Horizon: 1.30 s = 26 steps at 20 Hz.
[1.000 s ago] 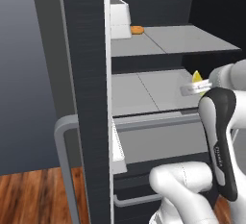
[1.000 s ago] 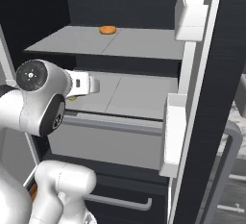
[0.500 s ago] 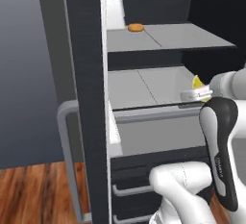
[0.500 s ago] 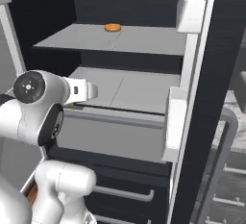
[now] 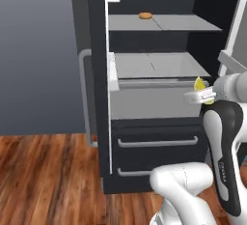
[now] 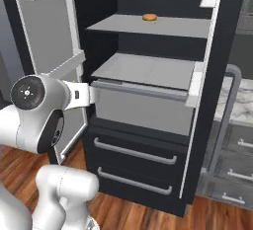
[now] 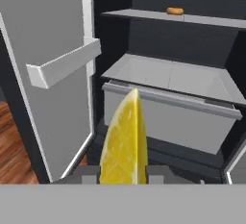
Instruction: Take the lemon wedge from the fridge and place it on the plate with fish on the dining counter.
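Nearest to you, the gripper (image 7: 124, 174) has its jaws closed narrowly on the lemon wedge (image 7: 124, 141), which stands point-up between them in the hand view. From the left base view you can see the same yellow wedge (image 5: 199, 84) held at the gripper (image 5: 198, 95), out in front of the fridge (image 5: 144, 108) and clear of its shelves.

So the first half looks done: the wedge is off its shelf and in your grasp. Just beyond it sits the grey pull-out bin (image 7: 173, 122) with the flat middle shelf (image 7: 168, 76) above it. To one side the open fridge door (image 7: 48, 79) carries a grey door bin (image 7: 65, 67). Farthest back, on the upper shelf (image 6: 148, 25), lies the flat round orange item (image 6: 149, 17), which you should leave alone.

What remains, as I judge it, is the whole carry: you have yet to turn away, reach the dining counter and set the wedge on the plate with fish.
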Tool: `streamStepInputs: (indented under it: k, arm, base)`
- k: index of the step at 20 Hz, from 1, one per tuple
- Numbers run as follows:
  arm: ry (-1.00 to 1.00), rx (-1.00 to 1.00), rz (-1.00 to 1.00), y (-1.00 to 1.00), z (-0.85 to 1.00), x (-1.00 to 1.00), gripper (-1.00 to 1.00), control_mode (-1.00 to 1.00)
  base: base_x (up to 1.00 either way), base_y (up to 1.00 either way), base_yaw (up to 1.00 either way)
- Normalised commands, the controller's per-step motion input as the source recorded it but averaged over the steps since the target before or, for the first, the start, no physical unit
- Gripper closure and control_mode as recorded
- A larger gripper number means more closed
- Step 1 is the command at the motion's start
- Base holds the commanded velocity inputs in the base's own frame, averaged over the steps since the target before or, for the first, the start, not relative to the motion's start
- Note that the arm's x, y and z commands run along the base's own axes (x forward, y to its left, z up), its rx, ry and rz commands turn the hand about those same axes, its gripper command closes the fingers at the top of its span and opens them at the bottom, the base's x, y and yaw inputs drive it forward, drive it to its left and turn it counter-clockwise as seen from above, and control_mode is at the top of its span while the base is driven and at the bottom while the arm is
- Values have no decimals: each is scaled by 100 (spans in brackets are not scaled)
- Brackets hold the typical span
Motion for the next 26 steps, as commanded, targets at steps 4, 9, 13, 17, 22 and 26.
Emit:
streamStepInputs:
  k: [4, 9, 13, 17, 22, 26]
  arm:
    - [0, 0, 0, 0, 0, 0, 100, 100]
    - [0, 0, 0, 0, 0, 0, 100, 100]
    - [0, 0, 0, 0, 0, 0, 100, 100]
    - [0, 0, 0, 0, 0, 0, 100, 100]
    - [0, 0, 0, 0, 0, 0, 100, 100]
    - [0, 0, 0, 0, 0, 0, 100, 100]
  base:
    - [-100, -26, 30]
    - [-100, -26, 47]
    - [-48, -10, 84]
    - [-9, 0, 97]
    - [-11, 1, 95]
    - [-12, 4, 95]
